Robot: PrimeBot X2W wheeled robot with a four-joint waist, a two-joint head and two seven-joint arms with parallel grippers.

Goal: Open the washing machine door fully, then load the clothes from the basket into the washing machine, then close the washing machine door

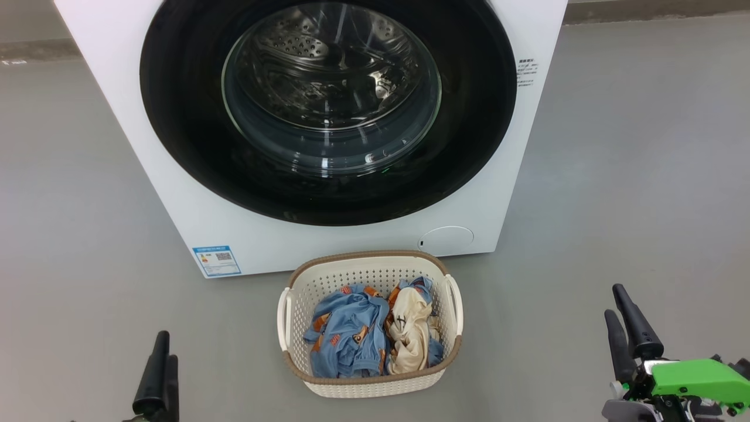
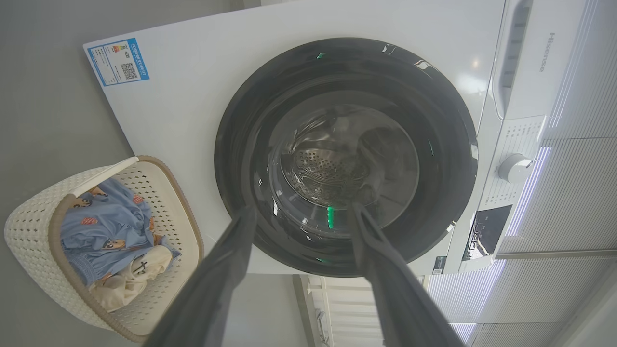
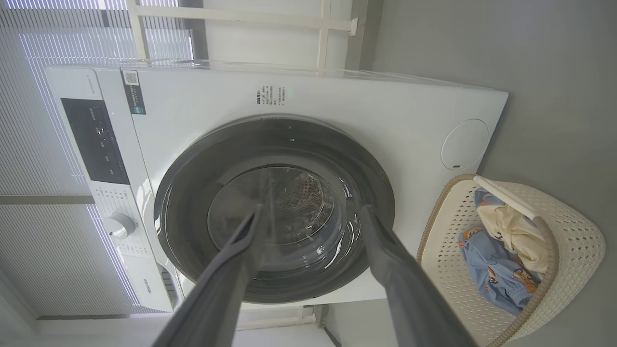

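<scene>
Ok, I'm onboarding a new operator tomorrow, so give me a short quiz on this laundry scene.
1. True or false: the washing machine door is shut.
2. Where do the clothes lie? A in the drum; B in the basket; C on the floor.
3. Fill in: the left hand and the right hand are both ____ and hold nothing.
Key: 1 true; 2 B; 3 open.

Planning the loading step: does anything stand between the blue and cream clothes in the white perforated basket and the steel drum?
Yes: the round glossy black door is shut over the perforated steel drum. Nothing visible separates the left gripper or right gripper from that door.
</scene>
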